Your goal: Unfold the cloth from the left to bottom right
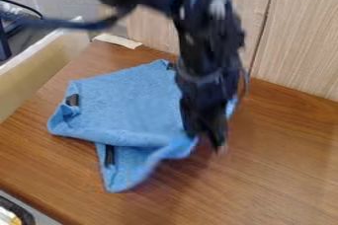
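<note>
Some cloth (132, 100) hides behind the gripper (206, 135), too blurred to tell if spread or pinching.

A folded blue fabric cloth (129, 101) lies on the flat brown wooden table (284, 169). Behind it are a thin cream strip (118, 40) and a flat tan wooden wall (300, 31).

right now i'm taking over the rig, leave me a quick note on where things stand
Gripper: low over the table, by the cloth's right-hand edge in view; blur hides whether it has hold.
Cloth: on the table, broad part fairly flat, left corner bunched, a flap sticking out toward the view's bottom.
Done: unfolding looks partial at best.
Left: probably open the fold out toward bottom right; check the grip first.
</note>
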Robot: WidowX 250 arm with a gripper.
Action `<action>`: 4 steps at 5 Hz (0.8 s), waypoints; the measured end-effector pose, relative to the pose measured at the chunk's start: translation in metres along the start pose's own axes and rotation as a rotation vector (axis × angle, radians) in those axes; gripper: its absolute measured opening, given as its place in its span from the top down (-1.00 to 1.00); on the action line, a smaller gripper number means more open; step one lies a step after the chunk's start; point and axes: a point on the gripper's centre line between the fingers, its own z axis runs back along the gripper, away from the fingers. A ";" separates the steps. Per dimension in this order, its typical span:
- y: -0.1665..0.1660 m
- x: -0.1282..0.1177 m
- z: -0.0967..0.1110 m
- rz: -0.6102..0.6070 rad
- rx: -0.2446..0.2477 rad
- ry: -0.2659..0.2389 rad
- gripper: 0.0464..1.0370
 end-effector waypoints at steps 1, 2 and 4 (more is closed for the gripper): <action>-0.022 -0.008 -0.028 -0.045 0.027 0.044 0.99; -0.034 -0.017 -0.053 -0.083 0.038 0.066 0.94; -0.043 -0.017 -0.060 -0.124 0.052 0.100 0.10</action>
